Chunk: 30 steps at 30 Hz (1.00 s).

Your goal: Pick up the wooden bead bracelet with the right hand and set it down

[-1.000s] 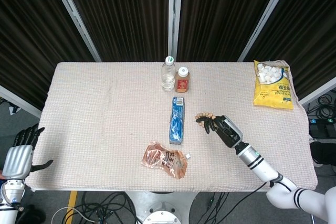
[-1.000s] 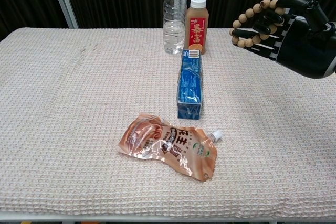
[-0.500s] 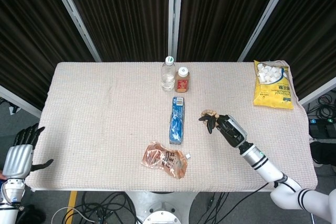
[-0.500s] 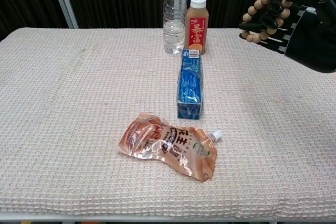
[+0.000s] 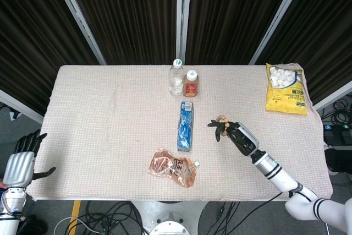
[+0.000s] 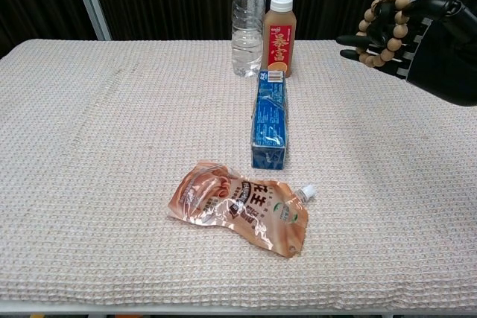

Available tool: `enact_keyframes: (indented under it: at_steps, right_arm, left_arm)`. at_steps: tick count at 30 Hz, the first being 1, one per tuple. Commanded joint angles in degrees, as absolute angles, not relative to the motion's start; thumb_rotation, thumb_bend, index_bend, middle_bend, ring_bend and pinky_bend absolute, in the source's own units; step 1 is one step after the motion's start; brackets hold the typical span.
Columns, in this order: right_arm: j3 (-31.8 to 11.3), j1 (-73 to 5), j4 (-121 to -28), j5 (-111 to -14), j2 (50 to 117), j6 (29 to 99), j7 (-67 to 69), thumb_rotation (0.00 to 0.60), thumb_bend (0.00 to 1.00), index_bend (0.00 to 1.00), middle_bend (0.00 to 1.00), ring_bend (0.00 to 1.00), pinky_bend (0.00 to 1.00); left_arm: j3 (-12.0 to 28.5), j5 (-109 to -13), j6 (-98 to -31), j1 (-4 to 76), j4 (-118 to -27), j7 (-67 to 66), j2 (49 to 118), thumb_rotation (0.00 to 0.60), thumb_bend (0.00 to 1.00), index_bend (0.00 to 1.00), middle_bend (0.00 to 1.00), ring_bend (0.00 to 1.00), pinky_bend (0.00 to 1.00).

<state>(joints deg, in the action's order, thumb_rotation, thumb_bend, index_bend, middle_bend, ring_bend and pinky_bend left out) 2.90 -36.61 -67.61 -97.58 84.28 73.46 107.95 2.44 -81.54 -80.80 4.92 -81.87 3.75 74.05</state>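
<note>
The wooden bead bracelet [image 6: 385, 26] hangs on the fingers of my right hand [image 6: 436, 50], lifted above the table to the right of the blue box. From above, the bracelet [image 5: 221, 120] shows at the fingertips of that same black hand [image 5: 236, 134], which holds it off the cloth. My left hand [image 5: 21, 163] hangs beyond the table's left front corner with its fingers apart and nothing in it.
A blue box [image 6: 268, 118] lies mid-table, with a clear water bottle [image 6: 247, 18] and a brown drink bottle [image 6: 279, 38] behind it. An orange pouch [image 6: 242, 207] lies nearer the front. A yellow snack bag [image 5: 286, 88] sits at the far right corner.
My right hand has shifted to the right with the bracelet in it, and the bracelet now hangs more upright on the fingers. The left hand has stayed still.
</note>
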Motion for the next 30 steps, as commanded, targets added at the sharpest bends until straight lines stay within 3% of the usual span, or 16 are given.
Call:
enact_keyframes:
  at_steps: [1,4,7,12,14,17,19,23,26,28,30]
  right_arm:
    - [3.25,-36.76,-67.44,-98.08,84.08,73.84,107.98,0.499,1.0,0.45,0.56,0.17,0.0]
    - [3.7,-36.9,-67.19,-98.59,83.84,74.17,107.93,0.557,1.0,0.41,0.55,0.16,0.0]
    - [4.01,-36.91,-66.87,-98.78,83.77,74.52,107.96,0.572,1.0,0.37,0.53,0.15,0.0]
    - [4.1,-36.54,-66.13,-98.56,84.14,75.49,107.49,0.389,1.0,0.31,0.52,0.14,0.0]
    - [4.27,-36.48,-65.76,-98.5,84.11,75.5,107.36,0.352,0.99,0.3,0.51,0.13,0.0]
    - [4.5,-36.47,-65.48,-98.18,83.87,75.14,107.64,0.315,0.79,0.28,0.5,0.13,0.0]
    - [4.61,-36.44,-65.28,-98.04,83.74,75.02,107.76,0.3,0.61,0.27,0.5,0.13,0.0]
    - [5.0,-36.08,-65.04,-97.65,83.46,74.75,107.56,0.297,0.36,0.27,0.51,0.13,0.0]
    - [5.36,-35.75,-65.08,-97.4,82.98,74.6,107.75,0.286,0.11,0.27,0.51,0.13,0.0]
    - [5.42,-35.47,-65.06,-97.21,82.72,74.77,107.86,0.278,0.02,0.27,0.51,0.13,0.0]
    - [5.47,-35.13,-65.08,-96.91,82.38,74.77,107.21,0.275,0.01,0.27,0.51,0.13,0.0]
  left_arm:
    - [2.41,-81.57,-80.75,4.95,-81.82,3.8,74.1,0.6,0.0,0.1,0.02,0.0,0.0]
    - [2.4,-81.62,-80.82,4.93,-81.8,3.76,74.11,0.6,0.0,0.1,0.02,0.0,0.0]
    - [2.42,-81.61,-80.9,4.9,-81.89,3.69,74.05,0.6,0.0,0.1,0.02,0.0,0.0]
    - [2.52,-81.56,-81.03,4.89,-82.13,3.52,73.98,0.6,0.0,0.1,0.02,0.0,0.0]
    - [2.5,-81.52,-80.91,4.93,-82.19,3.46,73.97,0.6,0.0,0.1,0.02,0.0,0.0]
    - [2.56,-81.41,-80.79,5.0,-82.33,3.26,73.86,0.6,0.0,0.1,0.02,0.0,0.0]
    - [2.62,-81.44,-80.78,5.09,-82.48,3.09,73.79,0.6,0.0,0.1,0.02,0.0,0.0]
    - [2.66,-81.52,-80.71,5.25,-82.87,2.62,73.66,0.6,0.0,0.1,0.02,0.0,0.0]
    - [2.7,-81.51,-80.62,5.37,-83.22,2.33,73.5,0.6,0.0,0.1,0.02,0.0,0.0]
    - [2.69,-81.53,-80.56,5.44,-83.43,2.12,73.43,0.6,0.0,0.1,0.02,0.0,0.0]
    - [2.71,-81.54,-80.53,5.51,-83.65,1.9,73.35,0.6,0.0,0.1,0.02,0.0,0.0]
